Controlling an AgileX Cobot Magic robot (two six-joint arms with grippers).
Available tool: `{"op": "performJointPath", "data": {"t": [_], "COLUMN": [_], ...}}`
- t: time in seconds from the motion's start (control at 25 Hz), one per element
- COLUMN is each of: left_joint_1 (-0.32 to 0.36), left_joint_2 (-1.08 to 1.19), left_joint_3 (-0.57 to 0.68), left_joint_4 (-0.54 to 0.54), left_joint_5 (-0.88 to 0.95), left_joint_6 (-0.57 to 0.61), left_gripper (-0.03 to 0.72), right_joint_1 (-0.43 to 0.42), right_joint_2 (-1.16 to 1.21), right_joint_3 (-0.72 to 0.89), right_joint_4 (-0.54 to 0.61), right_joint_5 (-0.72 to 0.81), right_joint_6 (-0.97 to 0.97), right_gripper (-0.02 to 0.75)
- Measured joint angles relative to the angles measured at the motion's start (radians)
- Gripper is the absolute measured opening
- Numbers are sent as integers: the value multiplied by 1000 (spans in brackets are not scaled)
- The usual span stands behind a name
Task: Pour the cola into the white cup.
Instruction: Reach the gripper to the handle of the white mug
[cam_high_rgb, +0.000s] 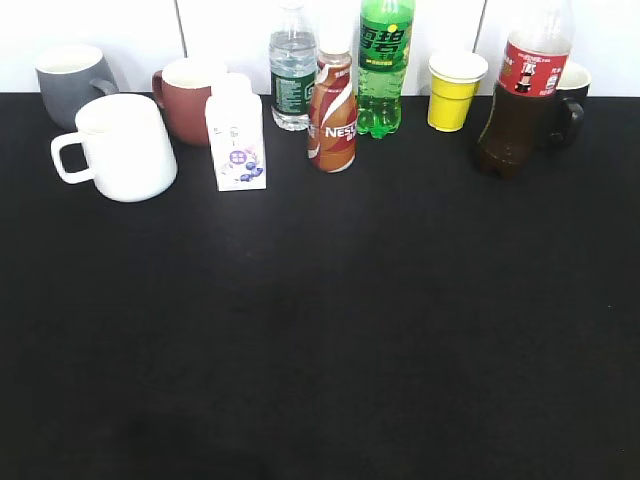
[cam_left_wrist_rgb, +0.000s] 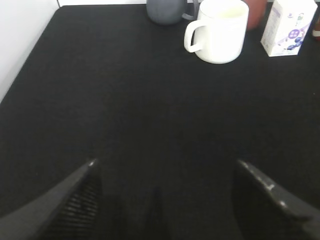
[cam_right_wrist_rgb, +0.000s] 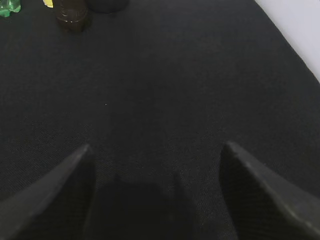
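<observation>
The cola (cam_high_rgb: 520, 100), a tall clear bottle of dark liquid with a red label, stands upright at the back right; its base shows in the right wrist view (cam_right_wrist_rgb: 73, 15). The white cup (cam_high_rgb: 122, 150) stands at the back left with its handle to the left, and also shows in the left wrist view (cam_left_wrist_rgb: 220, 30). My left gripper (cam_left_wrist_rgb: 164, 165) is open and empty above the black table, well short of the cup. My right gripper (cam_right_wrist_rgb: 157, 147) is open and empty, well short of the cola. Neither gripper shows in the exterior view.
Along the back stand a grey mug (cam_high_rgb: 72, 82), a dark red mug (cam_high_rgb: 190, 95), a white carton (cam_high_rgb: 236, 135), a water bottle (cam_high_rgb: 292, 72), a brown Nestle bottle (cam_high_rgb: 333, 115), a green soda bottle (cam_high_rgb: 384, 65), a yellow cup (cam_high_rgb: 454, 90) and a black mug (cam_high_rgb: 568, 100).
</observation>
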Motion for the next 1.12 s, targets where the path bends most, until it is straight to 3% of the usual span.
{"op": "performJointPath", "data": {"t": [0.36, 0.56, 0.72, 0.96, 1.12], "left_joint_1": [0, 0, 0, -1, -1], "left_joint_2": [0, 175, 570, 1297, 1604], "left_joint_3": [-28, -45, 52, 103, 103], "left_joint_4": [0, 0, 6, 8, 136], "left_joint_5": [-76, -618, -1132, -1621, -1945], "left_joint_6": [0, 0, 0, 0, -55], "left_gripper": [564, 563, 522, 478, 478], "right_joint_1": [0, 0, 0, 0, 0], "right_joint_2": [0, 0, 0, 0, 0], "right_joint_3": [0, 0, 0, 0, 0], "right_joint_4": [0, 1, 1, 1, 1], "right_joint_5": [0, 0, 0, 0, 0], "right_joint_6": [0, 0, 0, 0, 0], "right_gripper": [585, 585, 585, 585, 585]}}
